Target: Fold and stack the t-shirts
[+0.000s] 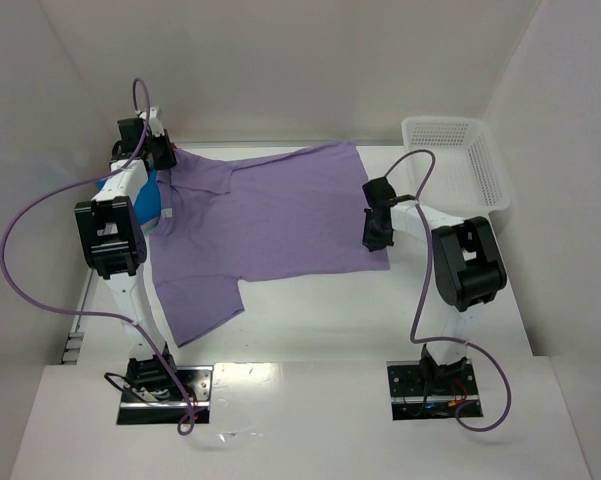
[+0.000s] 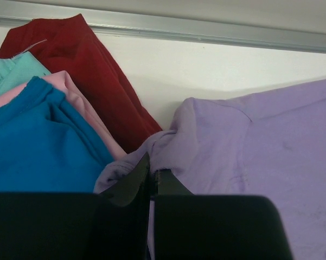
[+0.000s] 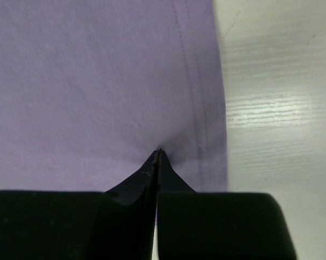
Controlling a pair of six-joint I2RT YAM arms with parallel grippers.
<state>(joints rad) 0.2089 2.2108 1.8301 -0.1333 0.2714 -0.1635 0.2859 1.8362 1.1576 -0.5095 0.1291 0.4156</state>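
Pinching lavender t-shirt (image 1: 280, 215): left jaws at shoulder, right jaws seemingly beside hem.

White plastic mesh basket (image 1: 492, 165) at far right corner, white table (image 1: 310, 320), plain white walls (image 1: 310, 60) around, metal rail (image 2: 206, 33) along the far edge

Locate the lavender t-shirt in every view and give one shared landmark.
Top external: lavender t-shirt spread flat across mid-frame.
Left wrist: right half, its corner pinched in the left tool.
Right wrist: left and centre, hem pinched in the right tool.
Shared landmark: the white table bordering the shirt.
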